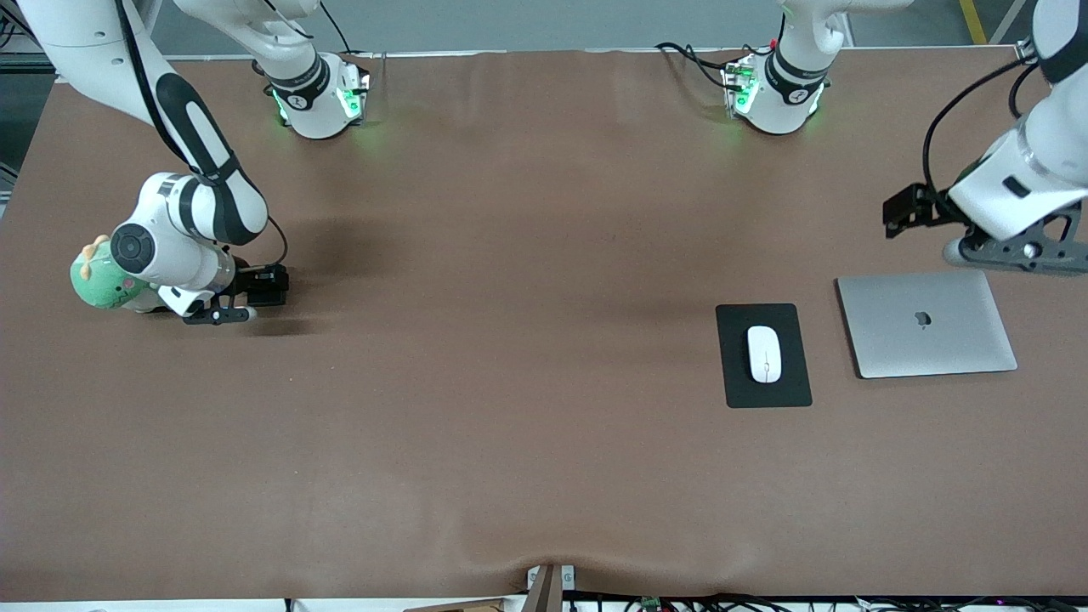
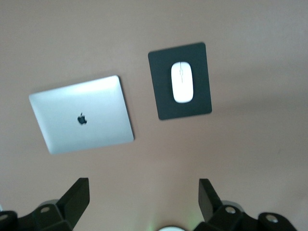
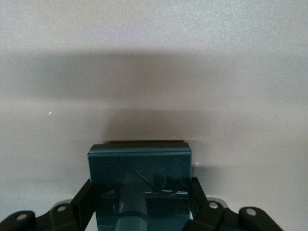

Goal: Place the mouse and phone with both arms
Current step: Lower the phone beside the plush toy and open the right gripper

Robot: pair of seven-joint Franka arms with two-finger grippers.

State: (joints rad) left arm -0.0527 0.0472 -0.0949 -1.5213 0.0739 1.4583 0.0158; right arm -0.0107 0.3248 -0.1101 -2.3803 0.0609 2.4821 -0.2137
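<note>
Phone [image 3: 139, 190] between opening right pincer [image 3: 139, 202] fingers, low over bench [image 1: 510, 425]; left pincer [image 2: 144, 202] apart, waiting near mouse [image 1: 763, 354].

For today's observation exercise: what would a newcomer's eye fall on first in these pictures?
Probably the white mouse lying on a black mouse pad, beside a closed silver laptop, toward the left arm's end of the table. At the right arm's end, the right hand is releasing a dark phone low over the table, next to a green plush toy.
</note>
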